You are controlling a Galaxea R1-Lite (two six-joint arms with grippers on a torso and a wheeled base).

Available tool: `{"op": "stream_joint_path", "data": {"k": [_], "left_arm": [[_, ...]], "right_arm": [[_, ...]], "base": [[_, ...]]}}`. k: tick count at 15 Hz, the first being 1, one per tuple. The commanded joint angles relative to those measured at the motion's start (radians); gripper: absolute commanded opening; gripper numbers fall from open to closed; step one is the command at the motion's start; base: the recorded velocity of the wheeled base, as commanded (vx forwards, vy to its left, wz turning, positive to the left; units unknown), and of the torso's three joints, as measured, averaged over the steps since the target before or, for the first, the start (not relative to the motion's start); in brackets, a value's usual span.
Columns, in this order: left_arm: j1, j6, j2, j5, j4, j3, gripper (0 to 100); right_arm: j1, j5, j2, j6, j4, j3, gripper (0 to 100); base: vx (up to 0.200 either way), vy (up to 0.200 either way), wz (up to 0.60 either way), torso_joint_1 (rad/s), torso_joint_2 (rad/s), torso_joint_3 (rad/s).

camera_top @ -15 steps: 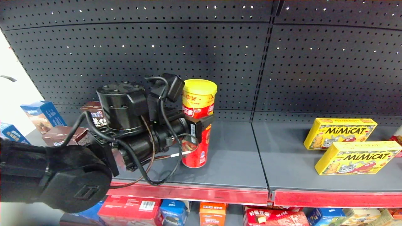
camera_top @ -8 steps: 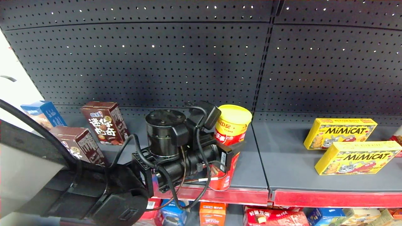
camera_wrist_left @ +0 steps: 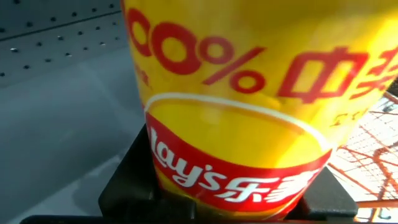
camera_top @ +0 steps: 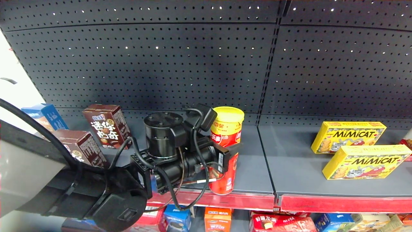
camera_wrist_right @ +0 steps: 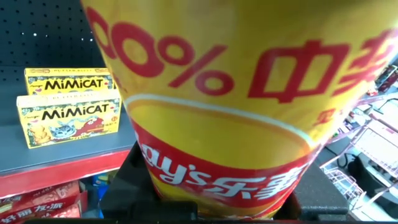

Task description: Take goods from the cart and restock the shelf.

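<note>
A tall chip can [camera_top: 227,128] with a yellow top and red base stands upright at the front edge of the grey shelf [camera_top: 251,167]. My left gripper [camera_top: 229,155] is shut on its middle from the left. The left wrist view shows this can [camera_wrist_left: 249,93] close up between that gripper's [camera_wrist_left: 230,202] dark fingers. I cannot tell whether the can's base touches the shelf. In the right wrist view a second, similar chip can [camera_wrist_right: 236,93] is clamped in my right gripper [camera_wrist_right: 217,202], away from the shelf front.
Brown boxes [camera_top: 107,124] and blue boxes [camera_top: 45,117] stand on the shelf to the left. Two yellow boxes [camera_top: 363,161] lie to the right, with bare shelf between them and the can. Packed goods [camera_top: 219,220] fill the shelf below. A wire cart [camera_wrist_right: 373,149] stands near the right gripper.
The left arm carried the can down and to the right, toward the shelf's front edge, then shifted it slightly back to the left. The brown boxes came out from behind the arm.
</note>
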Motion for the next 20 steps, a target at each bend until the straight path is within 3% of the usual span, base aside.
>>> {"op": "stream_joint_path", "data": {"k": [1, 7, 20], "left_arm": [[0.017, 0.0, 0.016, 0.002, -0.002, -0.055, 0], [0.012, 0.0, 0.063, 0.002, -0.005, -0.089, 0], [0.059, 0.005, 0.09, 0.001, -0.005, -0.095, 0]], "right_arm": [[0.002, 0.0, -0.005, 0.0, 0.0, 0.0, 0], [0.003, 0.0, -0.008, -0.003, 0.001, 0.003, 0], [0.003, 0.0, -0.031, -0.005, 0.032, 0.016, 0]], "base": [[0.0, 0.0, 0.0, 0.0, 0.0, 0.0], [0.0, 0.0, 0.0, 0.0, 0.0, 0.0], [0.0, 0.0, 0.0, 0.0, 0.0, 0.0]]}}
